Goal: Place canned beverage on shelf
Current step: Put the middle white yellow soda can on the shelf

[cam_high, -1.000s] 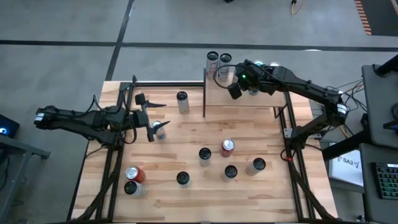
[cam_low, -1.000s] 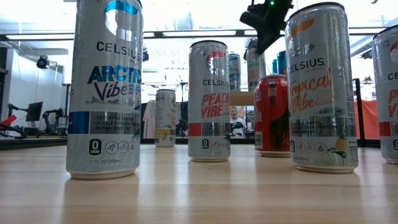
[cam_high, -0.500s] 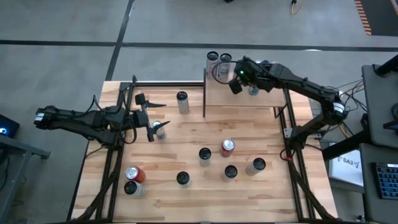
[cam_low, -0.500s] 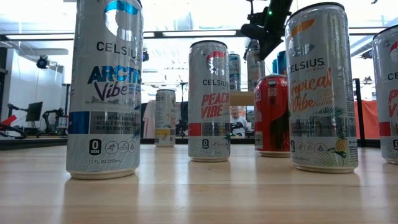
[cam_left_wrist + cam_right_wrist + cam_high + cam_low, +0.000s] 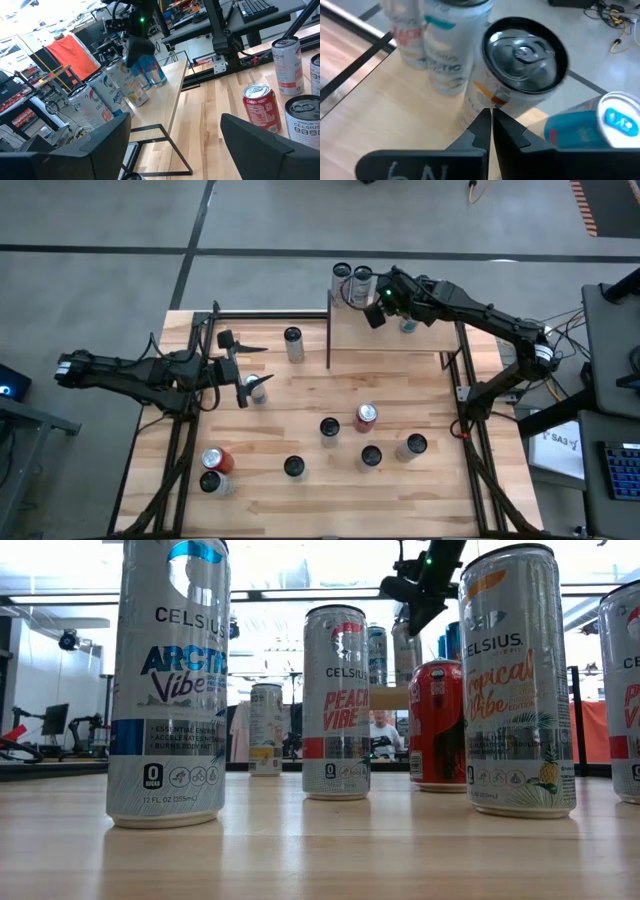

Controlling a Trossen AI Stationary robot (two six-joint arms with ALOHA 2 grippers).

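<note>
Light-wood boards carry the scene as the right arm stretches from the table's right edge out over the shelf [image 5: 385, 338] at the far side, its right gripper [image 5: 375, 313] hanging above the board with fingertips pressed together and holding nothing, as the right wrist view shows. Just past those fingertips stands a can with orange markings [image 5: 520, 70], upright on the shelf beside two more silver cans [image 5: 351, 280] at its far left corner and a blue can [image 5: 590, 127]. The left arm is held high over the table's left side, its left gripper [image 5: 243, 367] spread open near a silver can [image 5: 259, 389] on the tabletop [image 5: 300, 430]. Further cans, including a red one [image 5: 366, 417], stand scattered toward the near edge.
</note>
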